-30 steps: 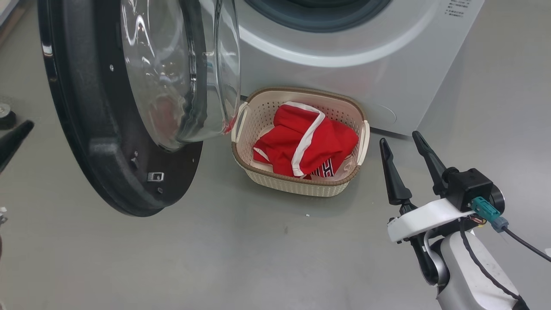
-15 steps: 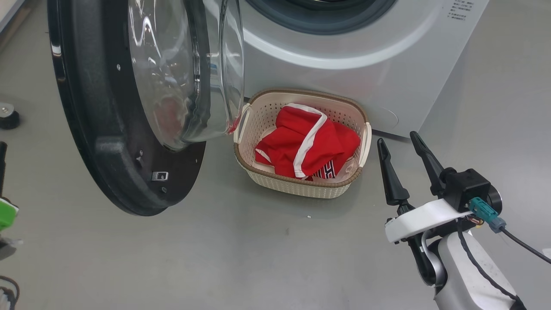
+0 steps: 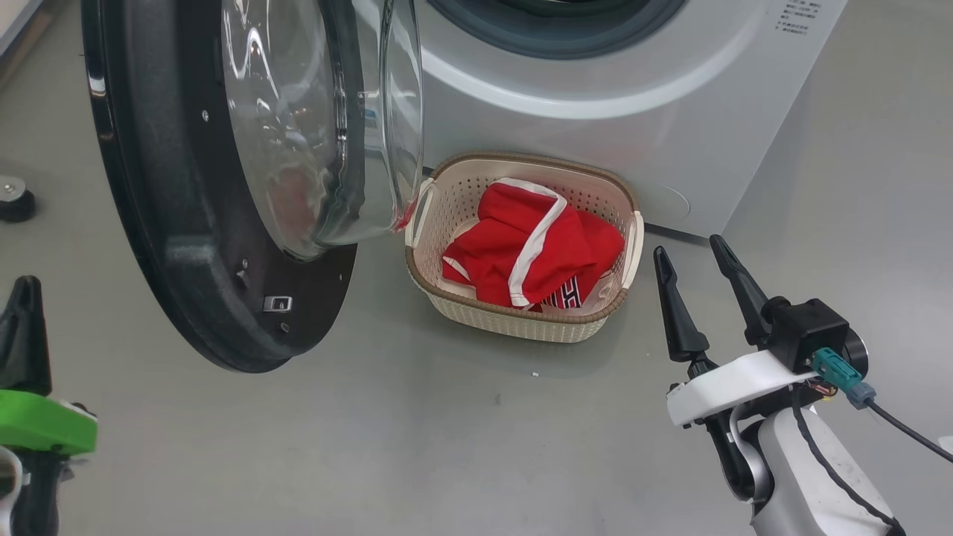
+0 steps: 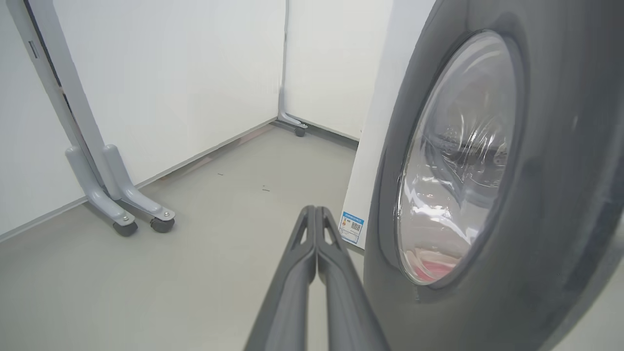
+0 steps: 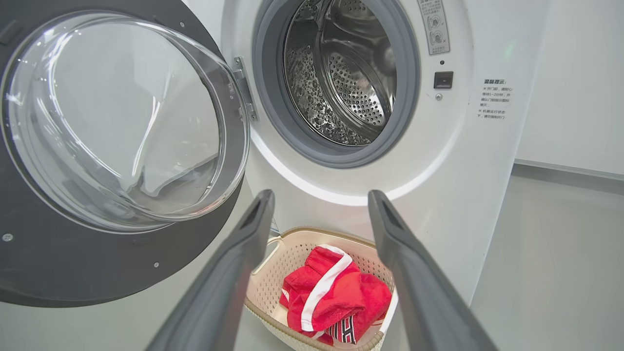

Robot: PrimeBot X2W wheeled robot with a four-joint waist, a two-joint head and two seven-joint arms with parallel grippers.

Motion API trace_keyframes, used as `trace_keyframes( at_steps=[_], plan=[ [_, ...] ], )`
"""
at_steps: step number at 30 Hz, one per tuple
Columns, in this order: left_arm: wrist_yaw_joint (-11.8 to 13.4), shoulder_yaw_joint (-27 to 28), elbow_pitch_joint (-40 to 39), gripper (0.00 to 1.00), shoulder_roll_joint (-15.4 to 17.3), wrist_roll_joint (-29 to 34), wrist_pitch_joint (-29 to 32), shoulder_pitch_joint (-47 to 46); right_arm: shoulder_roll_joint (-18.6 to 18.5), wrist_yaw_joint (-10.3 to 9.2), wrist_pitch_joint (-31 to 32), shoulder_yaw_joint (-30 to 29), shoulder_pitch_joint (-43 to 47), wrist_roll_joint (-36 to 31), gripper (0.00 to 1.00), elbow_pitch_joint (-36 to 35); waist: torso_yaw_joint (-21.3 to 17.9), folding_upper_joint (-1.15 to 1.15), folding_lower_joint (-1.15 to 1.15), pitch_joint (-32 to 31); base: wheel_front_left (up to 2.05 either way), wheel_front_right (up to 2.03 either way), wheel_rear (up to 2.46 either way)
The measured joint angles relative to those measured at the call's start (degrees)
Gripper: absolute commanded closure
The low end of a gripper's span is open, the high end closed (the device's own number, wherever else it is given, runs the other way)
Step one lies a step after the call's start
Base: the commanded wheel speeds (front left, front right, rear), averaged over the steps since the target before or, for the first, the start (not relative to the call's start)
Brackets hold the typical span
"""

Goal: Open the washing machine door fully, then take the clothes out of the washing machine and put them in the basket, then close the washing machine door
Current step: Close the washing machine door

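Note:
The washing machine (image 3: pixel 595 89) stands with its door (image 3: pixel 186 246) swung wide to the left, and its steel drum (image 5: pixel 341 73) looks bare. Red clothes (image 3: pixel 521 246) with white trim lie in the cream basket (image 3: pixel 521 316) on the floor against the machine's front. My right gripper (image 3: pixel 689 249) hovers open just right of the basket, holding nothing. In the right wrist view the right gripper (image 5: pixel 321 195) frames the basket (image 5: pixel 273 287) and the clothes (image 5: pixel 331 297). My left gripper (image 3: pixel 28 286) is shut at the lower left, outside the door (image 4: pixel 560 195); the left wrist view shows its fingers (image 4: pixel 312 253) pressed together.
A small black round foot (image 3: pixel 13 199) sits on the grey floor left of the door. Grey frame legs on castors (image 4: pixel 122 204) stand against the white wall. Open floor lies in front of the basket and between my arms.
My left gripper has moved further into the head view at the lower left, its green mount now showing. The right gripper, door, basket and clothes have stayed put; the camera shifted slightly.

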Motion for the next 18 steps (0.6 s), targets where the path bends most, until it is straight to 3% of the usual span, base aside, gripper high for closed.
trace_keyframes(
  at_steps=[11, 13, 14, 18],
  plan=[
    [-0.07, -3.94, 2.36, 1.0, 0.08, 1.92, -11.13, 2.92, 0.22, 0.07, 0.01, -0.04, 0.1, -0.03, 0.0, 0.03, 0.25, 0.0, 0.0, -0.44, 0.0, 0.0, 0.0],
    [-0.07, -4.52, 3.07, 0.56, 0.18, 2.01, -12.16, 3.31, 0.3, 0.07, 0.0, -0.04, 0.11, -0.03, 0.0, 0.03, 0.26, 0.0, 0.0, -0.56, 0.0, 0.0, 0.0],
    [-0.07, -4.69, 3.25, 0.0, 0.25, 2.56, -13.22, 3.6, 0.36, 0.07, 0.0, -0.04, 0.12, -0.03, 0.0, 0.04, 0.26, 0.0, 0.0, -0.62, 0.0, 0.0, 0.0],
    [-0.08, -4.69, 4.5, 0.0, 0.29, 2.96, -15.97, 4.38, 0.52, 0.09, 0.01, -0.04, 0.15, -0.03, 0.0, 0.1, 0.24, 0.0, 0.0, -0.87, 0.0, 0.0, 0.0]
  ],
)
